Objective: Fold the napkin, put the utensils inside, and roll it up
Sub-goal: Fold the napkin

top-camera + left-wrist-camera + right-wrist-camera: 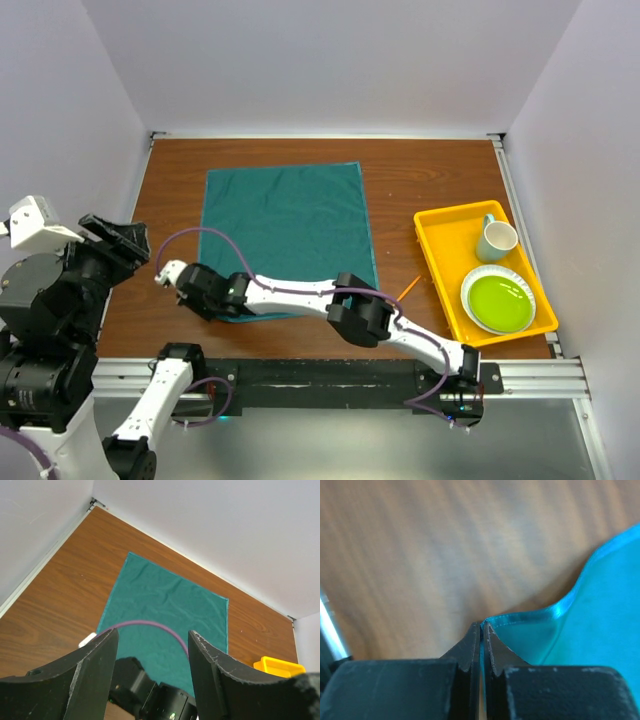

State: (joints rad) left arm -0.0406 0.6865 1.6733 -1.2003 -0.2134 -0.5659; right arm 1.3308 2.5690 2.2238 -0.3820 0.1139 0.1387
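Observation:
The teal napkin [285, 225] lies spread flat on the brown table, also seen from above in the left wrist view [170, 610]. My right arm reaches across to its near left corner. There my right gripper [200, 300] is shut on the napkin's hem [600, 630], and in the right wrist view the fingertips [481, 625] pinch the cloth corner, which lifts slightly off the wood. The orange spoon [408, 288] lies on the table between the napkin and the tray. My left gripper [120, 240] hangs raised at the left, open and holding nothing [152, 632].
A yellow tray [440, 225] at the right holds a green plate [497, 300] and a pale cup [497, 238]; its corner shows in the left wrist view [277, 666]. White walls surround the table. A metal rail runs along the near edge.

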